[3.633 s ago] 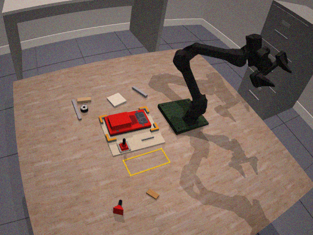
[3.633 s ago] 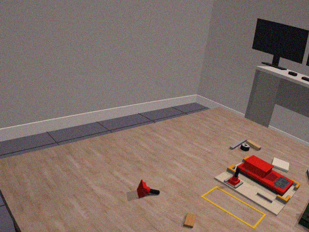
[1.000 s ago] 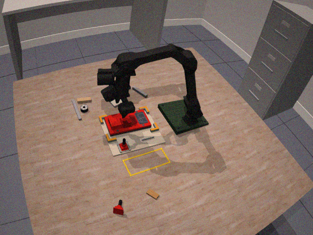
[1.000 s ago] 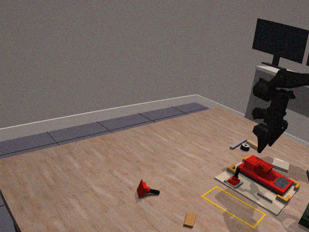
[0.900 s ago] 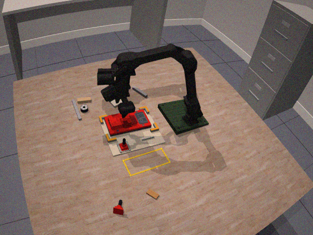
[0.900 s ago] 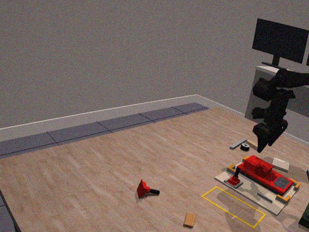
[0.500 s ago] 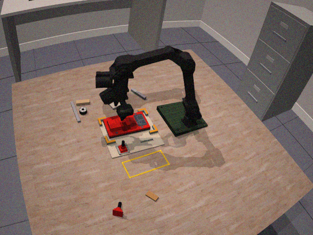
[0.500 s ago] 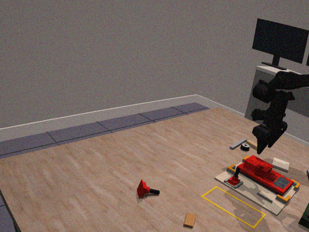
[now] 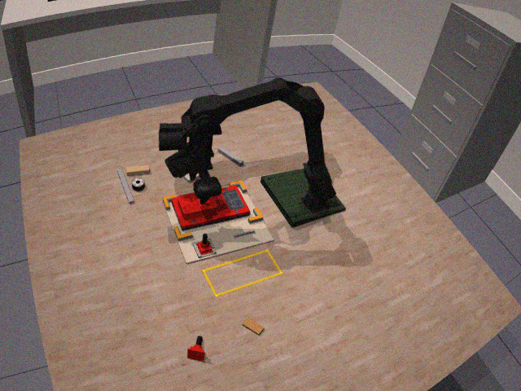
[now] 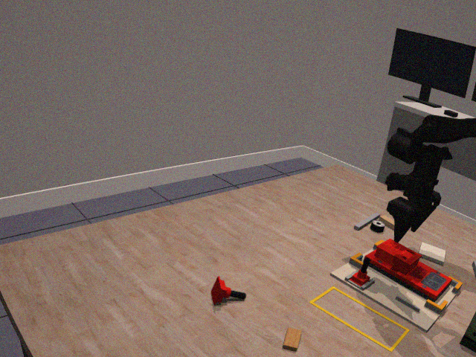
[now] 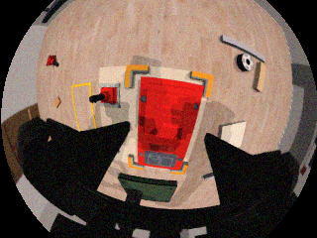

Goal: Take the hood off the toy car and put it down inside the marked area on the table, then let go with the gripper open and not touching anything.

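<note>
The red toy car sits on a beige baseplate between orange corner brackets. It has a raised red block at one end and a grey panel at the other. I cannot tell the hood apart from the rest of the red body. My gripper is open and empty. It points down just above the car's raised part, fingers on either side. The yellow marked rectangle lies on the table in front of the baseplate with nothing in it.
A red clamp with a black peg stands on the baseplate. A loose red piece, wood blocks, grey bars, a small wheel and a white tile lie around. The arm's green base is to the right.
</note>
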Tool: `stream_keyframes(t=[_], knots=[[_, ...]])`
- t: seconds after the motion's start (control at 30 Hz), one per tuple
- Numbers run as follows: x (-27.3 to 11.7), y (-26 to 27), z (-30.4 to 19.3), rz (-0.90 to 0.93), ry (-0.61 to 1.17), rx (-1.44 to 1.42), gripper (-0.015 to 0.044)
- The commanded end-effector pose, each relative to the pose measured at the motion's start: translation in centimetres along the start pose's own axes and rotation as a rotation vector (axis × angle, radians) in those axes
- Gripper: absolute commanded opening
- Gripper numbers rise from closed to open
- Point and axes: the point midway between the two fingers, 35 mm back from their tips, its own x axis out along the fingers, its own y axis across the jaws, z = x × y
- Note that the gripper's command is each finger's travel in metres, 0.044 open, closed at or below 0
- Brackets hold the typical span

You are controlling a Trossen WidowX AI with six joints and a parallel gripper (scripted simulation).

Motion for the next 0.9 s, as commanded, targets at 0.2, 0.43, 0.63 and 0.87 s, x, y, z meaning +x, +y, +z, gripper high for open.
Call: stream_keyframes(t=[0.2, 0.43, 0.63, 0.87], knots=[[1.0, 0.1, 0.0, 0.005, 0.004, -0.005, 0.0440], [1.6, 0.1, 0.0, 0.005, 0.004, -0.005, 0.0440], [2.0, 0.1, -0.1, 0.005, 0.004, -0.005, 0.0440], [2.6, 0.0, -0.1, 0.005, 0.004, -0.005, 0.0440]])
